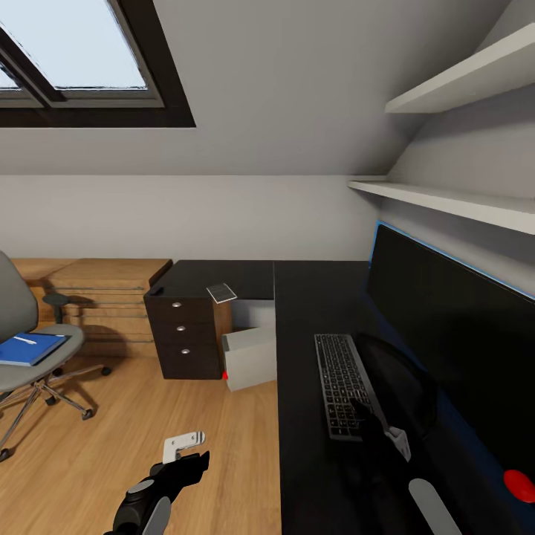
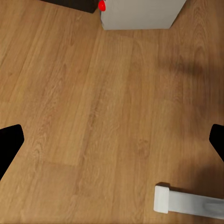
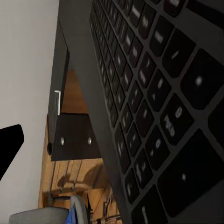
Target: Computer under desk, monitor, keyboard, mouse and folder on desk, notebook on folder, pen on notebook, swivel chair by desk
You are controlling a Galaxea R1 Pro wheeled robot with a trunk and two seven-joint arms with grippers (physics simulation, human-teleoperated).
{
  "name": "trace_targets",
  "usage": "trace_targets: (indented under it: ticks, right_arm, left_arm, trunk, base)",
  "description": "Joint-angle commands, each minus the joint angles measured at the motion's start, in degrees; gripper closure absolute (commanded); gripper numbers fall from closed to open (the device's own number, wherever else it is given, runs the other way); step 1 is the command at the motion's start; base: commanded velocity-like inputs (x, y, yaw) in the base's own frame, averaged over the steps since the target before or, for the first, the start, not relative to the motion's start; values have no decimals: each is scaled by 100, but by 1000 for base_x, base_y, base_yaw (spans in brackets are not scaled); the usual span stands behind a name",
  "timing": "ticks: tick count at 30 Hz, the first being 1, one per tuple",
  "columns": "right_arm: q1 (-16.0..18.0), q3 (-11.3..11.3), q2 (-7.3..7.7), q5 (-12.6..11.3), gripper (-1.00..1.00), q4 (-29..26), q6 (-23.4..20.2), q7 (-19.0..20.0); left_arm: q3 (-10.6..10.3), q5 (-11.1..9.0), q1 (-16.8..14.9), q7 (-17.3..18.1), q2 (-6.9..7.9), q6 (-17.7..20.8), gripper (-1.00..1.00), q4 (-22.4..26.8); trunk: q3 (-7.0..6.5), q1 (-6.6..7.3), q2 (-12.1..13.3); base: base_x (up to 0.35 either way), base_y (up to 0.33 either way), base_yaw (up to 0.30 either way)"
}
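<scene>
The black monitor (image 1: 453, 334) stands on the black desk (image 1: 312, 297), with the dark keyboard (image 1: 340, 383) in front of it and a red button (image 1: 519, 484) at its near right. The grey computer (image 1: 250, 358) sits on the floor under the desk. On the swivel chair (image 1: 22, 364) at the left lies the blue folder (image 1: 30, 348) with a white pen (image 1: 24, 340) on it. A small grey notebook (image 1: 221, 292) lies on the desk's far left part. My right gripper (image 1: 369, 416) is open at the keyboard's (image 3: 154, 93) near end, one finger (image 3: 9, 144) showing. My left gripper (image 1: 195, 461) hangs open over the floor.
A dark drawer unit (image 1: 182, 334) stands under the desk's left end, with wooden steps (image 1: 104, 290) behind the chair. Two white shelves (image 1: 461, 200) hang above the monitor. A small white bracket-like piece (image 1: 182, 443) shows just beyond my left gripper. Wood floor (image 2: 102, 102) spreads between chair and desk.
</scene>
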State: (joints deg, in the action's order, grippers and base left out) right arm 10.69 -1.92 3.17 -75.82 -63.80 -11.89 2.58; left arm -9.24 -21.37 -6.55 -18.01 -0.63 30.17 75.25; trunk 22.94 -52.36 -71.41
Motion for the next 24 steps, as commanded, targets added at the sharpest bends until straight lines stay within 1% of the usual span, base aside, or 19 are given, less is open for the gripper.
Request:
trace_targets:
  ticks: [1, 11, 21, 24]
  right_arm:
    - [3, -10, -1, -38, -100, -1, -31, 13]
    - [3, -10, -1, -38, -100, 0, -32, 14]
    - [3, -10, 3, -36, -100, 0, -32, 14]
    - [3, -10, 6, -38, -100, 0, -33, 14]
  left_arm:
    - [-8, -60, -4, -54, 1, 15, -100, 7]
    - [-8, -62, -4, -54, 1, 11, -100, 7]
    - [-8, -60, -4, -53, 1, 7, -100, 7]
    - [-10, -60, -4, -59, 1, 1, -100, 7]
  trunk:
    - [7, 0, -4]
    - [7, 0, -4]
    - [7, 0, -4]
    - [7, 0, -4]
  base:
    - [0, 0, 0]
    - [0, -3, 0]
    - [0, -37, 0]
    - [0, -145, 0]
